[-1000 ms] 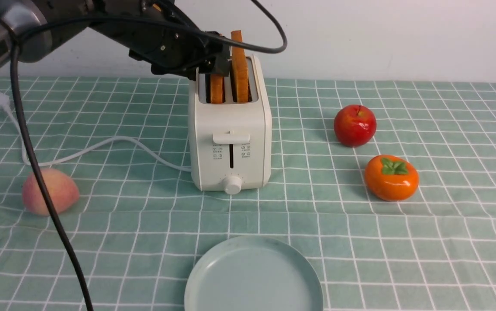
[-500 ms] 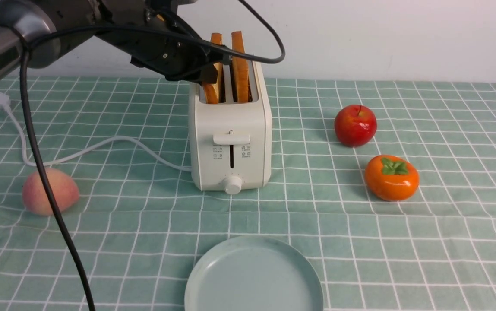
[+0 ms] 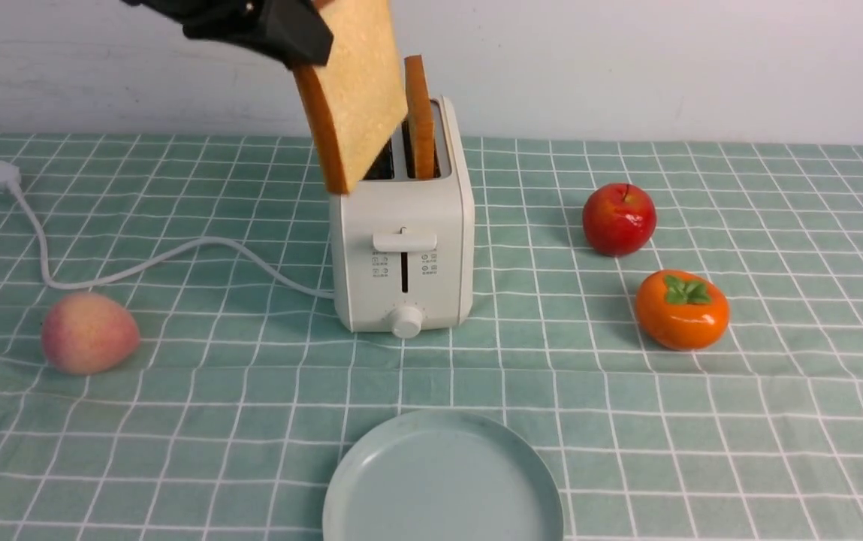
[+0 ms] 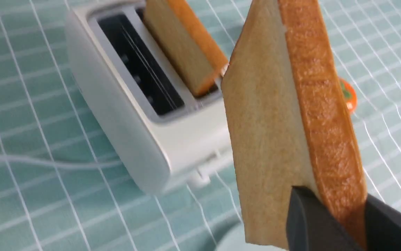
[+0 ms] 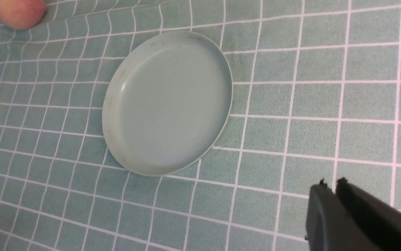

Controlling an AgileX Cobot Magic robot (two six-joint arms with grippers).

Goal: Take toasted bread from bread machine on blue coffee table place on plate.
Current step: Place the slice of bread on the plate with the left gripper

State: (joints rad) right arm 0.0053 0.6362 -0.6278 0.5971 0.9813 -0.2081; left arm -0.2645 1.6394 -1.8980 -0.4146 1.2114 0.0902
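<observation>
Toast (image 3: 360, 90) upper centre of frame, clear of toaster (image 3: 403, 255), pinched in my L gripper (image 4: 326, 212); R gripper (image 5: 331, 190) closed. Keep grip firm, tilt slice flat, lower gently onto plate (image 3: 442, 481), bottom centre.

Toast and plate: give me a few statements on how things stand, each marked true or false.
1. The left gripper holds a toast slice. True.
2. Both toaster slots are empty. False: one slot of the toaster holds the other slice.
3. The plate has toast on it. False: it is bare.
4. The peach is left of the toaster. True.
5. The apple touches the persimmon. False: the apple and persimmon are apart.
</observation>
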